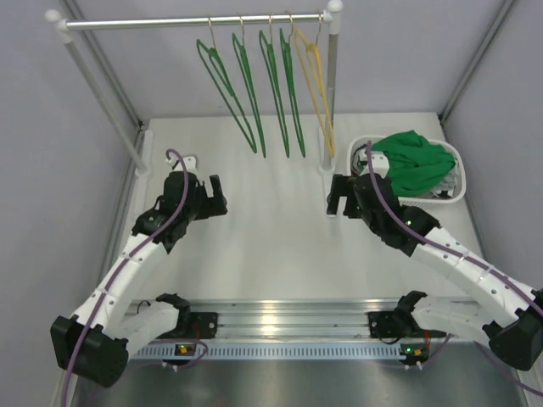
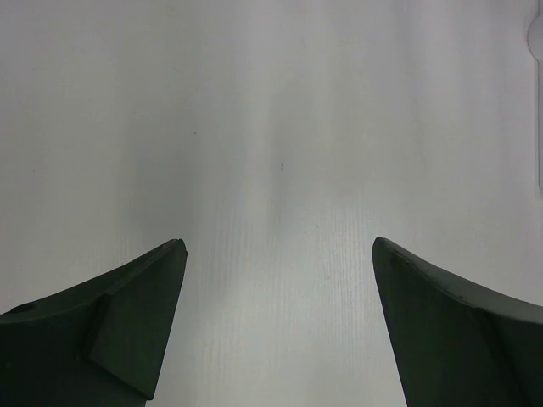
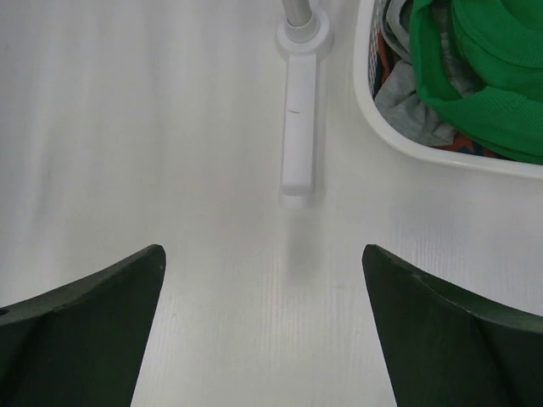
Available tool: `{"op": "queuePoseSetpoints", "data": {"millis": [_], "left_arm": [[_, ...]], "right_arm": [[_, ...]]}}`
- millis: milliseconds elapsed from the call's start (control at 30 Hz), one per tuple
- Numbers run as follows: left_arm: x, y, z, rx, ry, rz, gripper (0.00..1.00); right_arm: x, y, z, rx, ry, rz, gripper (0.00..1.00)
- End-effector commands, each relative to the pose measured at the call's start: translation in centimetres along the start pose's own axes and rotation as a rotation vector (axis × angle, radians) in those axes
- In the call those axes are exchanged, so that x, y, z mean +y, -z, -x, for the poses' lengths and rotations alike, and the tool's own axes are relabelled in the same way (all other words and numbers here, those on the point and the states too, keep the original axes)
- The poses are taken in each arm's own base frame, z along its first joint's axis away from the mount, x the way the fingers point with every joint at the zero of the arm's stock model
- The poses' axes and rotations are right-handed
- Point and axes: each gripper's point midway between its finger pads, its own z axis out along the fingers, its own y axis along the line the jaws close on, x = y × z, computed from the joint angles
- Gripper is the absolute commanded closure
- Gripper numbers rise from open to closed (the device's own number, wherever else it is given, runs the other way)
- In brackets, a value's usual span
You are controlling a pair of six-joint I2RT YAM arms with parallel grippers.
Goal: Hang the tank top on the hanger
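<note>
Atop grey clothes [image 3: 405,106] in the basket [image 3: 365,76], the tank top [image 3: 496,76].

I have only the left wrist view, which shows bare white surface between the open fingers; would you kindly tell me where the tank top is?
Observer: The tank top lies bunched in the white basket at the far right, just beyond the open right gripper.
Operator: Thank you. And where are the hangers?
Observer: Four green hangers and one yellow hanger hang on the rail at the back.
</note>
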Motion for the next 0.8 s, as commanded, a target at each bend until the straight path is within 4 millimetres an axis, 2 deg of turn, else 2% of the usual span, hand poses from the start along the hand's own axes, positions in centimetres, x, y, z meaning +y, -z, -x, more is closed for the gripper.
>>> {"op": "queuePoseSetpoints", "data": {"millis": [0,167,233,300,333,367,400,433,500,533,567,633,767], "left_arm": [[-0.3,0.4,0.7,-0.027,0.004,-0.019,0.04],[-0.2,0.5,0.8,-0.03,0.005,-0.016,0.05],[-0.2,0.6,0.8,-0.033,0.002,-0.017,0.05],[-0.2,0.7,0.8,-0.032,0.002,-0.018,0.05],[-0.2,0.7,0.9,-0.036,0.003,-0.02,0.05],[-0.2,0.7,0.9,-0.035,0.002,-0.019,0.05],[-0.2,0.7,0.8,-0.032,0.002,-0.018,0.05],[-0.2,0.7,0.8,-0.03,0.003,-0.019,0.05],[-0.3,0.8,0.9,-0.034,0.007,-0.021,0.05],[-0.3,0.8,0.9,-0.035,0.01,-0.023,0.05],[-0.3,0.8,0.8,-0.031,0.01,-0.025,0.05],[-0.4,0.8,0.9,-0.034,0.007,-0.029,0.05],[-0.6,0.7,0.8,-0.026,0.008,-0.037,0.05]], "right_arm": [[-0.2,0.9,2.0,-0.042,-0.027,-0.017,0.0],[-0.9,1.0,3.0,-0.028,-0.019,-0.068,0.0],[-1.1,0.7,3.3,-0.001,-0.005,-0.063,0.0],[-2.8,-0.3,3.8,0.036,-0.027,-0.095,0.01],[-2.2,-0.5,4.6,0.053,-0.047,-0.04,0.0],[-4.0,-1.1,5.5,0.055,-0.082,-0.072,0.0],[-4.4,-1.6,6.4,0.065,-0.091,-0.072,0.0],[-6.3,-1.9,7.2,0.059,-0.117,-0.124,0.0],[-8.0,-2.9,8.2,0.068,-0.121,-0.184,0.0],[-8.6,-2.9,9.4,0.056,-0.131,-0.203,0.01],[-10.1,-3.6,9.6,0.069,-0.145,-0.246,0.02],[-12.2,-3.9,10.9,0.043,-0.166,-0.318,0.03],[-13.6,-6.6,10.8,0.06,-0.214,-0.318,0.06]]}}
